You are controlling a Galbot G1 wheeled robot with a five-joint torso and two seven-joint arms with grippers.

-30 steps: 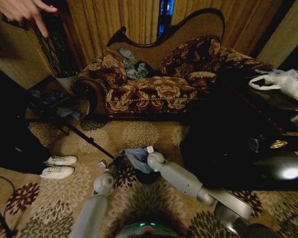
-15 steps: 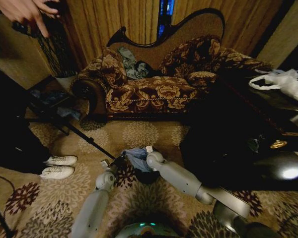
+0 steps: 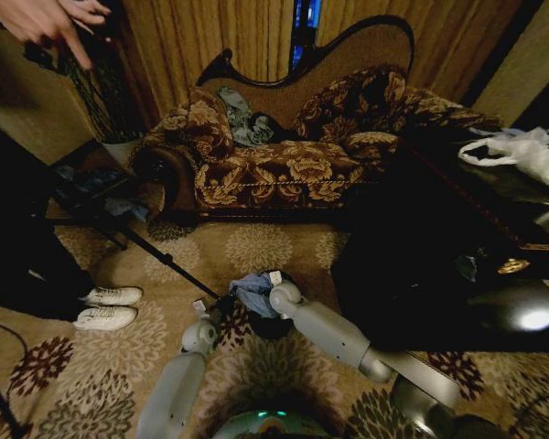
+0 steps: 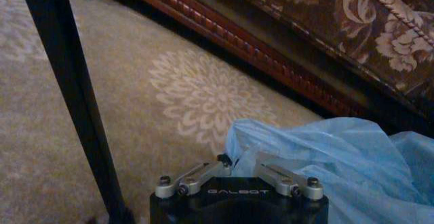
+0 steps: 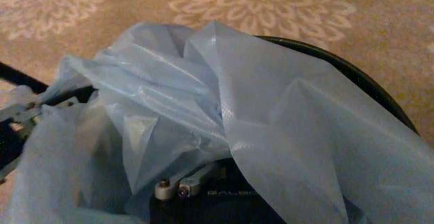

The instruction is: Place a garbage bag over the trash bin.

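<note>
Patterned carpet (image 3: 256,247) with big pale flower medallions, a floral sofa (image 3: 284,160) behind, dim room. Down on the floor sits the trash bin (image 5: 366,82), small, round and black, with the garbage bag (image 5: 224,107) bunched over its mouth.

Left gripper (image 4: 237,170) has its jaws closed, pinching the near edge of the film, with the bulk of the bag spilling off to one side of them. Right gripper (image 5: 183,186) is buried under the plastic; can't tell whether its jaws are open or closed, since the film drapes right over them and the bin's rim curves just beyond.

Bag looks super light, floppy and slick, so I'd guess it slides off easily and tears if yanked. Best hold is probably the hem at the opening, on opposite sides. It's pale blue, translucent and heavily creased, with peaked folds.
</note>
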